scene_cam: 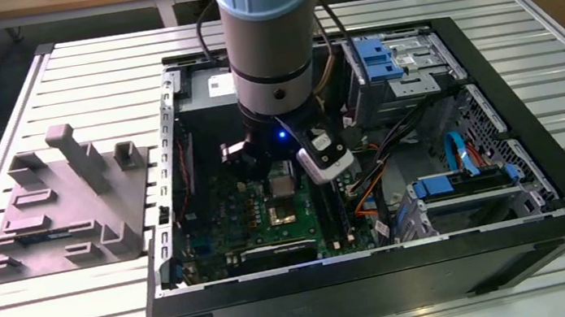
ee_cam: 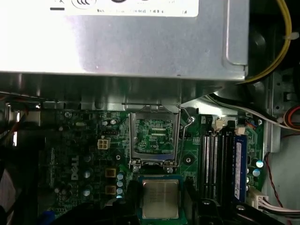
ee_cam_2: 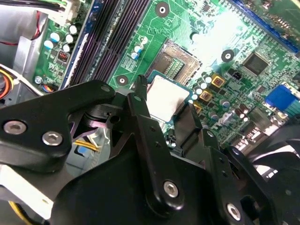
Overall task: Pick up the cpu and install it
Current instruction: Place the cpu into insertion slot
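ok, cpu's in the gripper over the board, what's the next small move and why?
Probably shift the gripper sideways toward the socket: in the first wrist view the cpu it holds sits beside the open socket, not over it, so lowering now would likely miss.

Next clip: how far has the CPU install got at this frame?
Done: pick-up, the gripper is shut on the cpu. In hand: the chip is held above the motherboard, beside the socket. Left: seating it; the socket stands open and empty.
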Controlling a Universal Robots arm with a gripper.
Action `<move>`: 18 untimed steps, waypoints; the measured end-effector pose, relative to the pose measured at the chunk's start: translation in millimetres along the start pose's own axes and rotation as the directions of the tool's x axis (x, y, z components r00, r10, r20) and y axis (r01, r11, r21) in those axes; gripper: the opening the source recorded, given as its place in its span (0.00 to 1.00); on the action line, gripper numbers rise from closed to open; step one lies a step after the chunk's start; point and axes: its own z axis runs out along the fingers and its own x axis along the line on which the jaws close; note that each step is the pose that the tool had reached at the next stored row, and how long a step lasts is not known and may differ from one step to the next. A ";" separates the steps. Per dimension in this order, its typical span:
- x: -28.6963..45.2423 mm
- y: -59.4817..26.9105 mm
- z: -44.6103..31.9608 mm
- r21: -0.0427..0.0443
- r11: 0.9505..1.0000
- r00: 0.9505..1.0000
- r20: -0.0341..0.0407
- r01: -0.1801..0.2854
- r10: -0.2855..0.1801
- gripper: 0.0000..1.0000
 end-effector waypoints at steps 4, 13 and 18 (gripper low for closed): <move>0.0 0.0 1.1 0.000 1.000 1.000 0.000 0.000 0.000 0.47; 0.0 0.0 2.5 0.000 1.000 1.000 0.000 0.000 0.000 0.47; 0.1 -1.6 6.4 0.000 1.000 1.000 -0.001 -0.002 0.002 0.47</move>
